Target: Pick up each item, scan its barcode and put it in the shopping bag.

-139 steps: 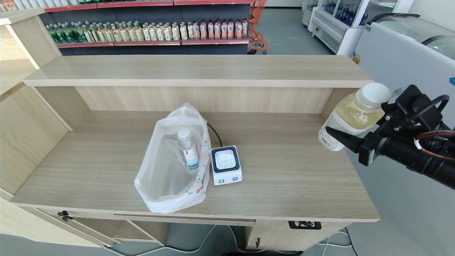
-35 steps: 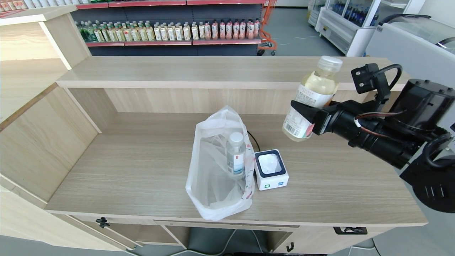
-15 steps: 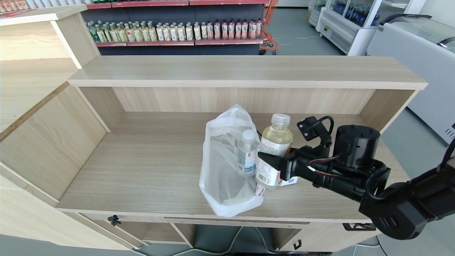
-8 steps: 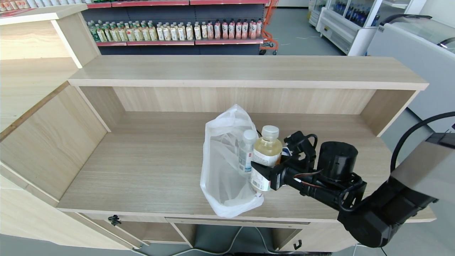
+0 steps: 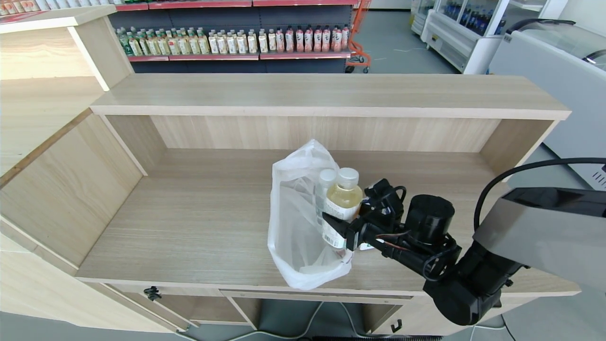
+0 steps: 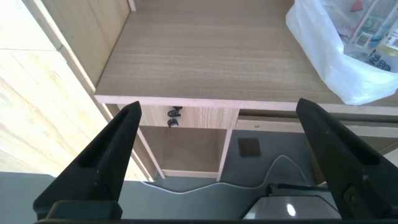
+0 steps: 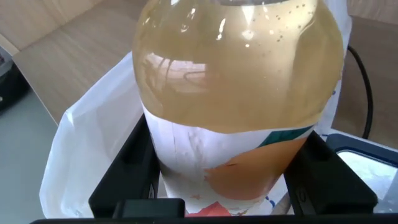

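My right gripper (image 5: 337,228) is shut on a bottle of pale yellow drink (image 5: 341,205) with a white cap, held upright at the right rim of the white plastic shopping bag (image 5: 296,222) on the counter. In the right wrist view the yellow drink bottle (image 7: 236,93) sits between the black fingers (image 7: 127,174), with the bag (image 7: 93,137) beneath it. A clear water bottle (image 5: 325,182) stands inside the bag just beside it. The scanner (image 5: 365,246) is mostly hidden behind my right arm. My left gripper (image 6: 224,162) is open, off the counter's front edge.
The wooden counter (image 5: 203,213) has a raised back shelf (image 5: 326,94) and side walls. A black cable (image 7: 364,81) runs to the scanner (image 7: 367,152). Below the counter edge (image 6: 205,106) hang a small hook and cables. Drink shelves and freezers stand behind.
My right arm carried the yellow drink bottle from high at the right down and leftward, past the scanner, to the bag's rim. The head camera shifted early on.
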Robot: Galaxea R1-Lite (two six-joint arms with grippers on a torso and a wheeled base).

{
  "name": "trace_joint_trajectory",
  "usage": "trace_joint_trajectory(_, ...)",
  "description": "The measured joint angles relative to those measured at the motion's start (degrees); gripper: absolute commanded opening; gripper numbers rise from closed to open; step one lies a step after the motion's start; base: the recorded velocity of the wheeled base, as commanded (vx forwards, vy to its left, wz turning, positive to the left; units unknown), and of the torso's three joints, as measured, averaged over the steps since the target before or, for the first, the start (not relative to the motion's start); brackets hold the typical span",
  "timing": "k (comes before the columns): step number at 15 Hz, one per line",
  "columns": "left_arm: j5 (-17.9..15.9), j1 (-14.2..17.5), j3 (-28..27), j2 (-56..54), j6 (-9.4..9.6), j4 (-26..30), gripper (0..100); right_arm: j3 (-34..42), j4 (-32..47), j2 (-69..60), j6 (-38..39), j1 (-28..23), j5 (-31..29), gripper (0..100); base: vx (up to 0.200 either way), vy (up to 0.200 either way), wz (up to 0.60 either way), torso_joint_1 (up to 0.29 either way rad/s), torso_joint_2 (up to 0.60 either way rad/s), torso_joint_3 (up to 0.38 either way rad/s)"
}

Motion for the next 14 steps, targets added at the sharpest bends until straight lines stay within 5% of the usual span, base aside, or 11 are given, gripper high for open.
trace_joint_trajectory(14, 0.0, 0.0, 0.0, 0.0, -0.06, 0.0, 100, 0.0, -3.4, 5.0, -0.1, -0.4, 1.6, 0, 0.000, 0.000, 0.00, 0.000, 0.00, 0.000)
